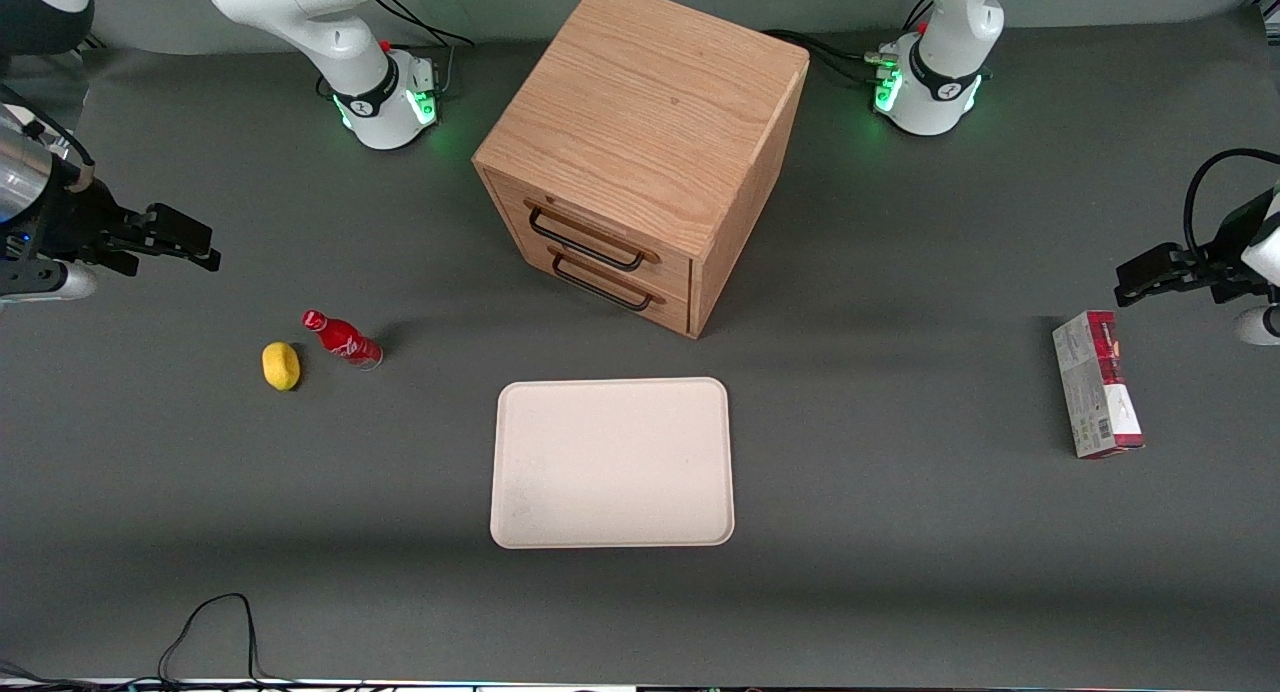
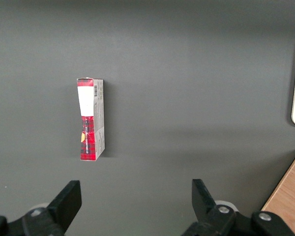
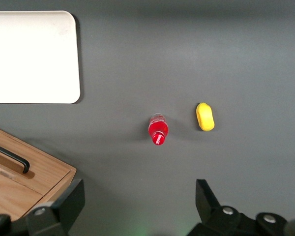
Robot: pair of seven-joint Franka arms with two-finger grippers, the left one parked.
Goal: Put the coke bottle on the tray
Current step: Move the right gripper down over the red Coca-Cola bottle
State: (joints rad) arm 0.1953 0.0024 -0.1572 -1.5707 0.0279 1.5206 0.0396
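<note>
The coke bottle stands upright on the grey table, toward the working arm's end, with its red cap on top and its clear base on the mat. It looks small and light, probably rigid plastic with a smooth, somewhat slippery skin, and its narrow foot suggests it would tip at a careless nudge. The best hold is likely across the round body below the neck, where the sides are widest, not on the tapering cap. A yellow lump lies just beside it, slightly nearer the front camera, leaving little room on that flank. The tray sits bare, well apart from the bottle, in front of the wooden drawer cabinet. The gripper hovers high above the table, apart from the bottle, fingers spread wide and holding nothing.
</note>
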